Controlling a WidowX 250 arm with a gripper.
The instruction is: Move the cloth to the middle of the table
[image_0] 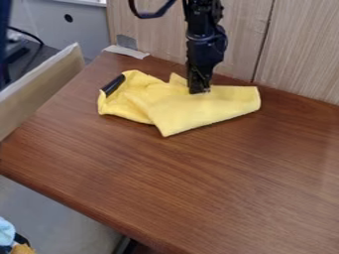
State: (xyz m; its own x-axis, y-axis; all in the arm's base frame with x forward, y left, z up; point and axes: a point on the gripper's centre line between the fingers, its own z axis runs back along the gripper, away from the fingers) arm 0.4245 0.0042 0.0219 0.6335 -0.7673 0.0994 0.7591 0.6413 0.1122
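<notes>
1. Evidently, the yellow cloth (182,111) was bunched in the upper frame, under the gripper (199,91).
2. The jaws' state could not be told.
3. The middle of the table (169,176) was judged unreached.

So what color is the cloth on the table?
The cloth is yellow all over, apart from a black strip at its left edge, as the camera view shows.

Plain yellow on the cloth (198,111), upper centre; black on the small piece (112,85) at its left end. Black on the gripper (199,91), upper centre. Reddish brown, streaked darker, across the table (198,173), mid-frame. Pale beige with fine upright grain on the panels (301,47), upper right.
</notes>
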